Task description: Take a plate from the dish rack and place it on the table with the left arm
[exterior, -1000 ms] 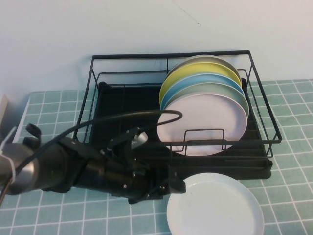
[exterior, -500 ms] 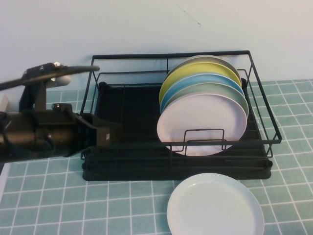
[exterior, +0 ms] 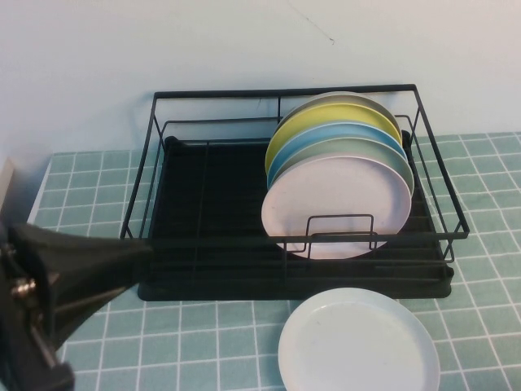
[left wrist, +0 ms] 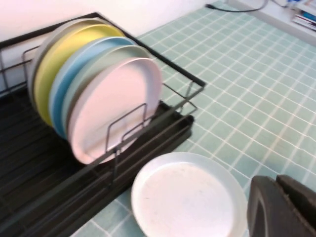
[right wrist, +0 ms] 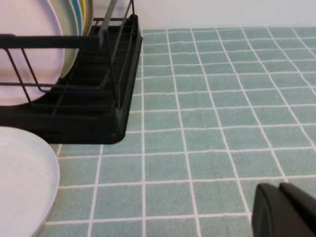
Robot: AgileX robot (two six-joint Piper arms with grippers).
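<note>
a pale wall backs the green-tiled table point(exterior: 89, 175). the white plate point(exterior: 358, 342) lies flat on it, just in front of the dish rack point(exterior: 212, 204). the left end effector point(left wrist: 284, 207) is raised high above the table, empty, fingers closed together. the right end effector point(right wrist: 284, 210) hovers over bare tiles, also closed.

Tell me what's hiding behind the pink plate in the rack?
Behind the pink plate in the dish rack stand grey-green, blue, yellow and grey plates; only their upper edges show. The left tool and right tool hang shut over the table.
</note>
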